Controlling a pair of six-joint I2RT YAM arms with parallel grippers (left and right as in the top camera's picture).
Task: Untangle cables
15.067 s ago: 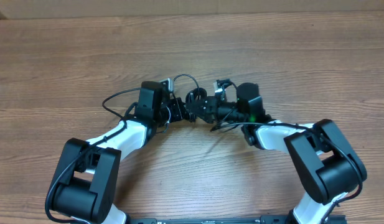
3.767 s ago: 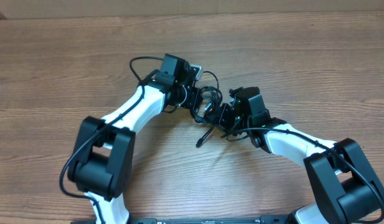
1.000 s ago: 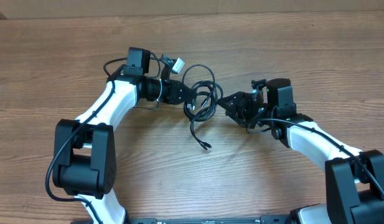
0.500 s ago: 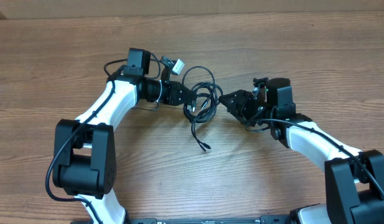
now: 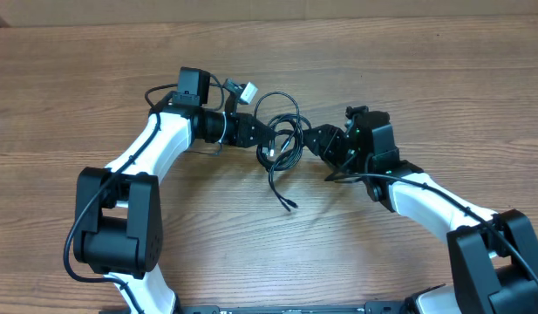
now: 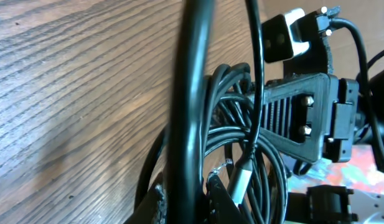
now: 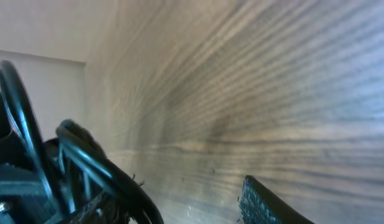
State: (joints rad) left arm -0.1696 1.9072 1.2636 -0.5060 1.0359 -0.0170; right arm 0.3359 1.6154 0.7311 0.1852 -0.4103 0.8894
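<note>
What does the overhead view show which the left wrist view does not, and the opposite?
Only overhead: both arms whole, and a loose plug end hanging above the table. Only left wrist: a close look at one cord passing between the fingertips of the left end effector. Both: the looped cables, the white connector and the right end effector.

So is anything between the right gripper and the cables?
Nothing visible does. The right gripper sits open just beside the cables, with no other object between them; the left gripper holds the clump's far side.
</note>
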